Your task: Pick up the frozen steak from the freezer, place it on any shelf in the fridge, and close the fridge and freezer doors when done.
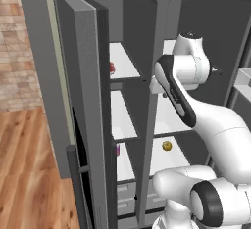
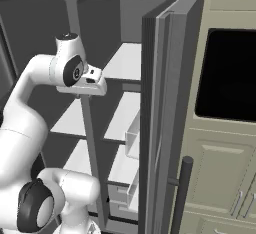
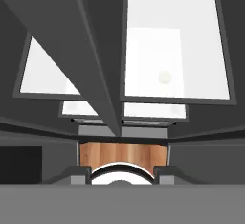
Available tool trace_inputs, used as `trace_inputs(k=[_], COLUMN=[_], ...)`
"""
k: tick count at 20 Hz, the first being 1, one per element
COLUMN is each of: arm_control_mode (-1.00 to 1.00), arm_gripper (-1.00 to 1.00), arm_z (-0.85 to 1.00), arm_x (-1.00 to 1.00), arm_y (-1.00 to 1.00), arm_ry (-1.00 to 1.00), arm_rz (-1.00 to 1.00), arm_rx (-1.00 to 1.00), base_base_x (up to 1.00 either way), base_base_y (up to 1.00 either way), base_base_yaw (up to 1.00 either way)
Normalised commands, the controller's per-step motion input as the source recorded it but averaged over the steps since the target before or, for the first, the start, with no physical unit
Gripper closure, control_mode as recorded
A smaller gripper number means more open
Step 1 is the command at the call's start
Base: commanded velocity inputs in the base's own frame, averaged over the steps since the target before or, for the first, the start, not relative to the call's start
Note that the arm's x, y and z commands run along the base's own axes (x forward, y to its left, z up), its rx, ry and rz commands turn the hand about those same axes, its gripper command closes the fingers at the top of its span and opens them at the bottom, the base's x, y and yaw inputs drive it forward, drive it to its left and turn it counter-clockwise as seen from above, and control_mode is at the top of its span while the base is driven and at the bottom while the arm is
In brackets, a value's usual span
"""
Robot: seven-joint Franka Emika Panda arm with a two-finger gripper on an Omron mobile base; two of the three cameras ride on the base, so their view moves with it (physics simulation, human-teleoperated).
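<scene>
Here the arm (image 1: 196, 105) hovers by the divider (image 1: 151, 125); the fingers are holding nothing; swinging leftward risks striking it.

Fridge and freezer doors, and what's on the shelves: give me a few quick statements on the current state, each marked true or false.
1. The left door stands open. True.
2. The right door is closed. False: it stands open too.
3. A small yellowish item sits on a lower shelf right of the divider. True.
4. The gripper holds the steak. False: nothing sits between its fingertips.
5. A small red item sits on an upper shelf left of the divider. True.
</scene>
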Motion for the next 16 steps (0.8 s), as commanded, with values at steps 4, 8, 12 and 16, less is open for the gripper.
trace_inputs(k=[4, 8, 12, 16], arm_control_mode=[-1.0, -1.0, -1.0, -1.0], arm_gripper=[-1.0, -1.0, -1.0, -1.0], arm_z=[0.0, 0.0, -0.08, -0.3], arm_x=[-0.23, -0.57, -0.29, -0.35], arm_y=[0.0, 0.0, 0.01, 0.0], arm_ry=[-0.01, -0.07, -0.12, -0.16], arm_rz=[0.0, 0.0, -0.04, -0.05], arm_rx=[0.0, 0.02, 0.06, 0.03], base_base_x=[0.0, 0.0, 0.0, 0.0], base_base_y=[0.0, 0.0, 0.0, 0.0], base_base_yaw=[0.0, 0.0, 0.0, 0.0])
